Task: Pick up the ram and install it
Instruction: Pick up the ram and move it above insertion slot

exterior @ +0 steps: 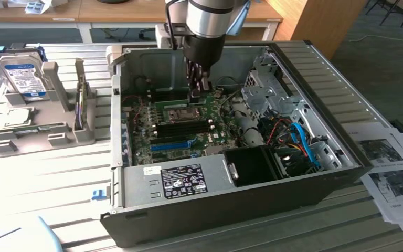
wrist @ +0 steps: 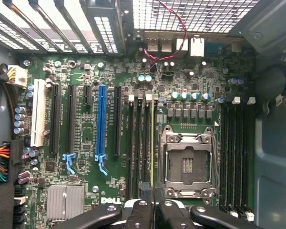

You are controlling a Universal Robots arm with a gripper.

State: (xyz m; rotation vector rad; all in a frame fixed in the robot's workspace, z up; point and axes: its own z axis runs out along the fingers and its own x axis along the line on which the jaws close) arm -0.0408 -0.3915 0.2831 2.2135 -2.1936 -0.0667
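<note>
The ram [wrist: 152, 143] hangs over the motherboard [wrist: 84, 136].
The gripper [wrist: 152, 199] pinches it edge-on between its fingers, beside the CPU socket [wrist: 188, 160].

Arm [exterior: 205, 21] upright; pincer [exterior: 197, 94] points down, seemingly clamped.

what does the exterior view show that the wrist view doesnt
Exterior view: the arm, the hard drive in its stand, the papers, the case from outside.
Wrist view: the Dell logo.
Both: the end effector shut on the ram, the blue slot, the CPU socket.
</note>
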